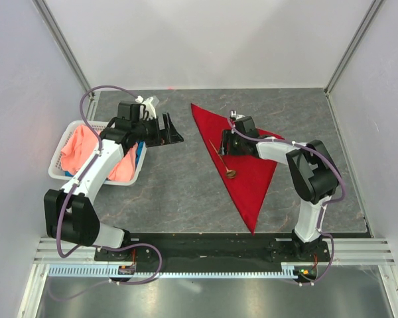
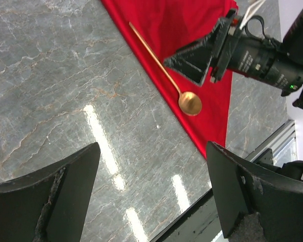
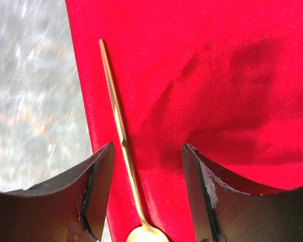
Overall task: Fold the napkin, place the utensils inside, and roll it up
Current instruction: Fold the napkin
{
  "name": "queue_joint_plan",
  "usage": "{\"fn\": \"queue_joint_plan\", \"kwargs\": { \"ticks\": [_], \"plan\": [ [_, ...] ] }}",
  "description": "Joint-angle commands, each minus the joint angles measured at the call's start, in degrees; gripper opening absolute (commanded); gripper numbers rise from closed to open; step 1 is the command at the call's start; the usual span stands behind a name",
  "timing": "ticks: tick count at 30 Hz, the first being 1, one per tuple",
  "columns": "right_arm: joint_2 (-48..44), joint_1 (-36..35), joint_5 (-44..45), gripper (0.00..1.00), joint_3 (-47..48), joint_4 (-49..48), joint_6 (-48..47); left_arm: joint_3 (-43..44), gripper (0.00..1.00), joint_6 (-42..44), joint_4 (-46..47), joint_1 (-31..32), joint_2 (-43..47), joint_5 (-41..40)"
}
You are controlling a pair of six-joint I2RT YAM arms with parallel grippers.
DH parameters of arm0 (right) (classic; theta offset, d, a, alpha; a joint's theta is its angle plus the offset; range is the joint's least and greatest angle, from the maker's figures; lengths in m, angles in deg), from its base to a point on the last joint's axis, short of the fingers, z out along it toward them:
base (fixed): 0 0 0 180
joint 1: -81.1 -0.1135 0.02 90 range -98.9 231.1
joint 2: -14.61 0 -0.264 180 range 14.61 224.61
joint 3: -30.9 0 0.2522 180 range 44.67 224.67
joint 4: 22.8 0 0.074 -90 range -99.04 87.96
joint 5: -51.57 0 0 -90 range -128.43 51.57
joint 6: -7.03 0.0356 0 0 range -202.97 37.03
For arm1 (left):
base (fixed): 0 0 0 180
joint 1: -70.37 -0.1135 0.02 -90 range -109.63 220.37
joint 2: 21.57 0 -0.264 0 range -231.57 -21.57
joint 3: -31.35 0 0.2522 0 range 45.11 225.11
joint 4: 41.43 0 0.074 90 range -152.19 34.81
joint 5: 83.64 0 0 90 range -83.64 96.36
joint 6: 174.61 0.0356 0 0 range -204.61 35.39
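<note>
Red cloth, the napkin [image 1: 249, 179], lies folded into a triangle on the right half of the grey marble-patterned table [image 1: 172, 192] in the top view. The spoon [image 1: 224, 162] rests along its left edge, bowl toward the arms. The right gripper [image 1: 227, 144] hangs over the spoon's handle. The left gripper [image 1: 171, 130] hovers over bare table well apart from the napkin, beside a white basket [image 1: 58, 171] holding a salmon-pink cloth [image 1: 79, 149] and a blue cloth [image 1: 140, 151].

From the left wrist, its own jaws stand wide with nothing between them. Beyond them the spoon lies on the napkin's edge, with the right gripper just above it.

From the right wrist, the jaws stand moderately apart, straddling the spoon's handle. Whether the left finger [image 3: 98, 191] touches the handle, I cannot tell.
</note>
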Motion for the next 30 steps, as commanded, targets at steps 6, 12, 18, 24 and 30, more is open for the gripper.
{"fn": "queue_joint_plan", "kwargs": {
  "ticks": [6,12,18,24,30],
  "plan": [
    [-6.84,-2.76,-7.79,0.64,-3.45,12.08,-2.92,-1.04,0.92,0.08,2.51,-0.21,0.95,0.67],
    [-11.69,0.66,4.6,0.64,5.6,24.02,-3.44,2.29,0.92,1.3,1.81,-0.29,-0.02,1.02],
    [-10.37,11.81,9.79,0.59,4.82,26.5,-4.23,4.23,0.92,2.01,1.1,-0.38,-1.95,0.5],
    [-6.69,17.27,15.6,0.53,7.19,26.15,-6.43,3.62,0.92,2.45,1.01,-0.56,-3.19,0.14],
    [-3.17,19.83,16.74,0.48,9.3,26.41,-6.43,3.0,0.92,2.98,1.19,-1.17,-3.71,-0.21]
  ]
}}
